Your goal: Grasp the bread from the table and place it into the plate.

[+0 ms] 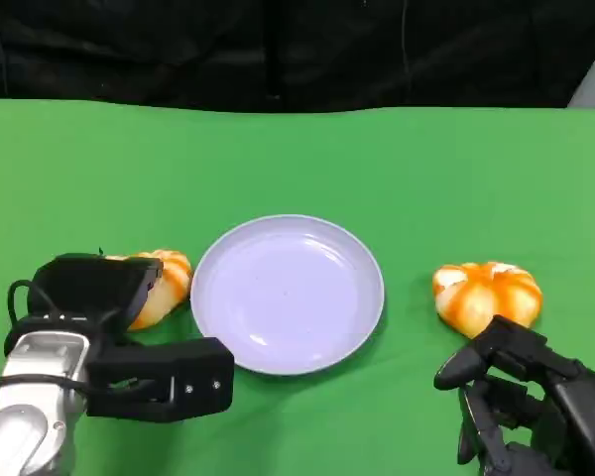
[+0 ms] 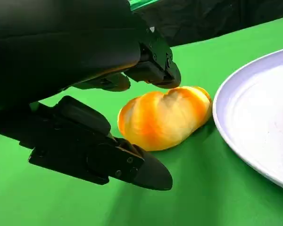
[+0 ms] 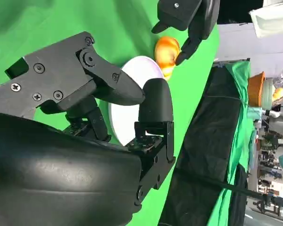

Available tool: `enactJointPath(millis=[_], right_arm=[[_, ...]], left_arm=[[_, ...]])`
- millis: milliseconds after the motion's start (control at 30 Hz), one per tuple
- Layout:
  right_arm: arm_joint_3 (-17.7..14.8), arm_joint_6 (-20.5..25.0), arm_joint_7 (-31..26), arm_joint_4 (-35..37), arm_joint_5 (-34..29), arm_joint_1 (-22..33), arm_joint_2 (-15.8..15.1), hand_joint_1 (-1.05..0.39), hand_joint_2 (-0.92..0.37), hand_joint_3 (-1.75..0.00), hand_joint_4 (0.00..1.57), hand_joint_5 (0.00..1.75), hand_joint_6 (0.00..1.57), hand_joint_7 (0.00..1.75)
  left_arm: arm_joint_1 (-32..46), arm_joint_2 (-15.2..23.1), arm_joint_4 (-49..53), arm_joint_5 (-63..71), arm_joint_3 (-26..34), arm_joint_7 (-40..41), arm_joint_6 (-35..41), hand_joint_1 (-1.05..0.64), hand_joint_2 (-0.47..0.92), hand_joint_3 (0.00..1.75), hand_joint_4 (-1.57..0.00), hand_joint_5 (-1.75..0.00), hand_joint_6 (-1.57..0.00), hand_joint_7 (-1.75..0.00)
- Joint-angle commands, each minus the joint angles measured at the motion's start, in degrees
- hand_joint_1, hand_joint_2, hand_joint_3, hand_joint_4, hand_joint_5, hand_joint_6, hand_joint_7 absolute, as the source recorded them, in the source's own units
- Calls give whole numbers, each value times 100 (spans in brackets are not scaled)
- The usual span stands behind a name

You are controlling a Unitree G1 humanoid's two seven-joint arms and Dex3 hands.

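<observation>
Resting on the green surface point(image 1: 397, 169), a pale lilac plate point(image 1: 288, 295) is seen at centre with nothing on it. Two orange-and-white bread rolls are laid out: the left bread point(image 1: 164, 286) lies just beside the plate's left rim, and the right bread point(image 1: 488, 296) sits well apart from the plate on its right. The left hand point(image 1: 129, 332) is positioned at the left bread, fingers spread with the roll between them; in the left wrist view the left bread point(image 2: 162, 117) is framed by an upper and a lower finger, the lower one close to it, but contact cannot be confirmed and no grip is shown. The right hand point(image 1: 526, 397) is held near the right bread, just short of it, fingers nearly closed and nothing held. Both rolls are seated on the surface, outside the plate.
</observation>
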Motion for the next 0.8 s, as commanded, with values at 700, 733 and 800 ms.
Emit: enactJointPath(millis=[700, 733, 800], right_arm=[[-24, 52, -8, -108, 76, 30, -20, -7, -67, -105, 73, 175, 64, 158], [-27, 59, -5, -112, 87, 31, -19, -7, -67, -105, 73, 175, 64, 158], [-28, 65, -5, -115, 94, 32, -20, -7, -67, -105, 73, 175, 64, 158]], left_arm=[[-263, -115, 129, -410, 237, 26, 261, -71, 92, 0, -33, 0, -38, 0], [-306, -162, 150, -520, 304, 14, 321, -70, 92, 0, -33, 0, -36, 0], [-339, -173, 166, -614, 312, 22, 375, -70, 92, 0, -33, 0, -35, 0]])
